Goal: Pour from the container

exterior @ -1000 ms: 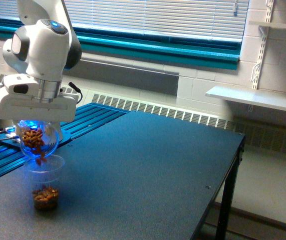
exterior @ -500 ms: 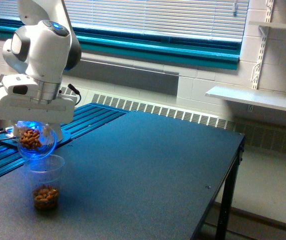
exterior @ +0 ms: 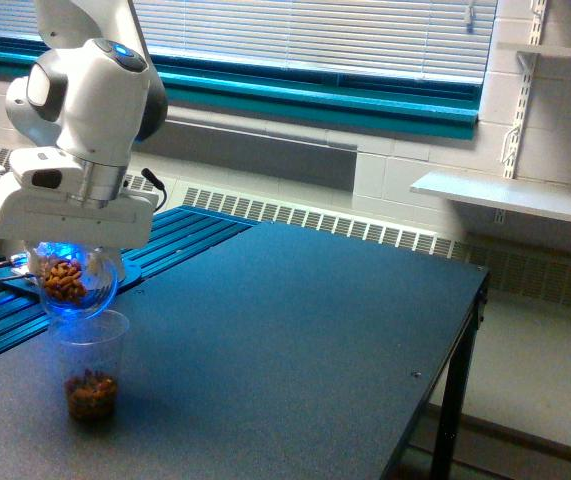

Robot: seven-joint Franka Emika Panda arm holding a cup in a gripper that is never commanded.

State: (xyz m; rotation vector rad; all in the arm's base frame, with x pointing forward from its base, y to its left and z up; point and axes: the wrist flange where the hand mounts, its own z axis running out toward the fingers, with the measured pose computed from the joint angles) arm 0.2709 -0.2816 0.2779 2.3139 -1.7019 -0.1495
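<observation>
The container (exterior: 75, 282), a small clear cup holding brown nut-like pieces, hangs tipped toward the camera at the exterior view's left, lit blue from above. My gripper (exterior: 71, 252) is shut on it; the white hand hides the fingers. Directly below stands a taller tapered clear cup (exterior: 91, 362) on the dark table (exterior: 295, 330), with a layer of brown pieces at its bottom. The container's lower rim sits just above that cup's mouth. No pieces show in the air between them.
A blue ribbed strip (exterior: 165, 240) runs along the table's far left behind the arm. The table's right edge and leg (exterior: 455, 400) drop to the floor. A white shelf (exterior: 510, 195) juts from the wall at the right.
A second ago nuts were falling from the container into the lower cup. The stream has stopped, the container has tipped back slightly, and the hand has shifted a little.
</observation>
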